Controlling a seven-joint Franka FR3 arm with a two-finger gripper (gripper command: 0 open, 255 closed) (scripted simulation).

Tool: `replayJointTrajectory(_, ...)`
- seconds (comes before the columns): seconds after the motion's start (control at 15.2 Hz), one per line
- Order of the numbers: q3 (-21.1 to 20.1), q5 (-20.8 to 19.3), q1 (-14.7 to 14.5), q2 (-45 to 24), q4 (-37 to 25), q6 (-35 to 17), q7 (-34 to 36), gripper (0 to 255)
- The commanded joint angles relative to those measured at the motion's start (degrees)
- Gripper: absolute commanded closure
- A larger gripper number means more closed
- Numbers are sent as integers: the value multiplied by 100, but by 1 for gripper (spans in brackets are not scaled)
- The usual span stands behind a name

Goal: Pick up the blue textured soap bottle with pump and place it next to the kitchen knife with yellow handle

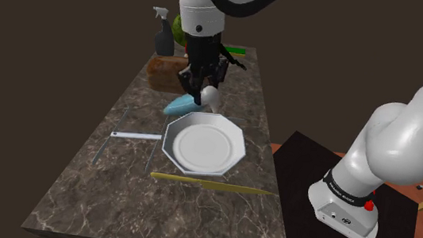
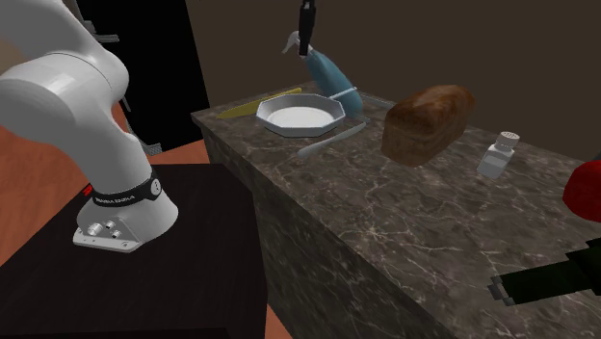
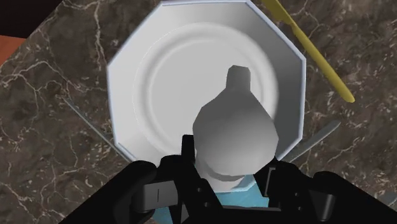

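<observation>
The soap bottle has a blue body (image 1: 179,103) and a white pump head (image 1: 210,98). It hangs tilted in my black gripper (image 1: 198,83), which is shut on its neck. In the second exterior view the gripper (image 2: 306,37) holds the bottle (image 2: 332,72) just past the far rim of the plate. From the wrist view the pump head (image 3: 235,133) sits right in front of the gripper (image 3: 232,181), with the plate beneath it. The knife with the yellow handle (image 1: 211,184) (image 2: 246,104) (image 3: 312,51) lies flat on the other side of the plate, near the counter's edge.
A white octagonal plate (image 1: 170,138) (image 2: 332,117) (image 3: 124,70) sits mid-counter. A pale utensil (image 1: 136,136) (image 2: 332,143) lies beside it. A bread loaf (image 2: 429,120), a small white bottle (image 2: 499,154), a spray bottle (image 1: 164,34) and a red thing (image 2: 583,188) stand further along the marble counter (image 1: 98,199).
</observation>
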State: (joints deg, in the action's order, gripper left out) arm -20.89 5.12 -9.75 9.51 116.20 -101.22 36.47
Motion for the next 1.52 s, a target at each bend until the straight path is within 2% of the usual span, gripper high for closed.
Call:
replayJointTrajectory(0.0, -179, -38, -103, -267, -271, 1, 318, 255)
replayJointTrajectory(0.53, -728, -551, -634, -1692, -1865, 255, 1547, 255)
replayJointTrajectory(0.92, -908, -1150, -1342, -3021, -3543, 735, 2384, 255)
replayJointTrajectory(1.12, -900, -1476, -1844, -3800, -4671, 1132, 2711, 255)
replayJointTrajectory(1.32, -809, -1827, -2513, -4776, -6262, 1749, 2931, 255)
replayJointTrajectory(1.39, -663, -2110, -3168, -5750, -8050, 2491, 2931, 255)
replayJointTrajectory(1.45, -660, -2047, -3074, -5602, -7686, 2288, 2952, 255)
